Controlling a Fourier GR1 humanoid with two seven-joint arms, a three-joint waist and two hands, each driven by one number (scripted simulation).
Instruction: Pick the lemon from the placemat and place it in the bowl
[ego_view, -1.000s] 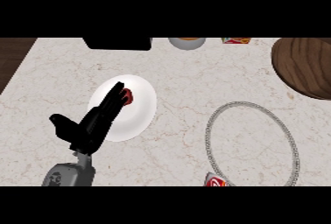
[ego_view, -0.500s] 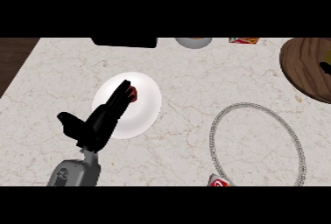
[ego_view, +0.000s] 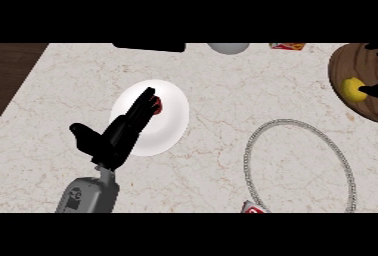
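Left hand (ego_view: 118, 137), fingers straight, overlaps the smooth white plate (ego_view: 171, 117).

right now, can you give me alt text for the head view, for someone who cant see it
The robot's left hand, fingers straight, lies over a white plate holding something red on a marble counter. At the right edge, a lemon sits in a brown bowl; a silver ring lies below.

We see a pale, veined, stone-like counter (ego_view: 221, 80) under the matt black left hand (ego_view: 118, 137), whose forearm (ego_view: 88, 194) looks like grey plastic. A smooth white plate (ego_view: 173, 120) lies beneath its fingers; far right, a dark wooden bowl (ego_view: 351, 70).
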